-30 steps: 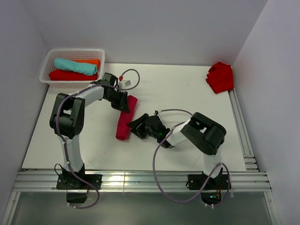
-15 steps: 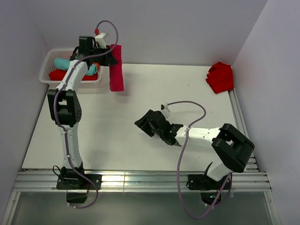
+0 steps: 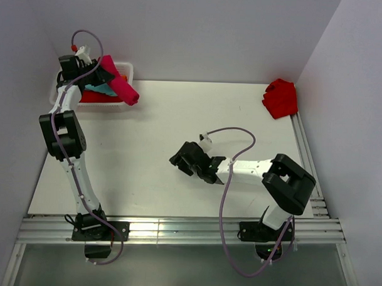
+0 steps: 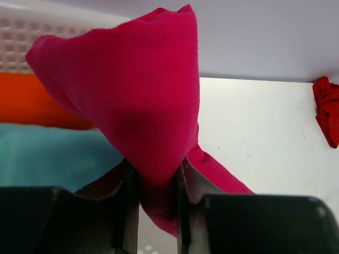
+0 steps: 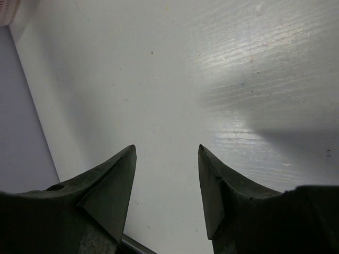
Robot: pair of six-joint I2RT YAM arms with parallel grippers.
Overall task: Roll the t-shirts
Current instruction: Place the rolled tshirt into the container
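on white table (image 3: 179, 117) between pale walls (image 3: 201, 36) | left jaws clamp crimson tee (image 3: 122, 87) | right jaws spread

The raspberry-crimson t-shirt (image 3: 121, 87) is rolled into a thick tube. It is clamped partway along between the fingers of the left gripper (image 4: 156, 182) and raised off any surface. It hangs tilted over the right end of the white basket (image 3: 128, 67), with its lower end pointing toward the table (image 3: 179, 117).

The teal t-shirt (image 4: 47, 153) is rolled and lies in the basket. The orange t-shirt (image 4: 32, 100) lies in the basket just behind the teal one. The scarlet t-shirt (image 3: 98, 98) lies along the basket's near side.

The crumpled scarlet t-shirt (image 3: 280, 98) is unrolled and heaped at the table's far right corner, well apart from the others.
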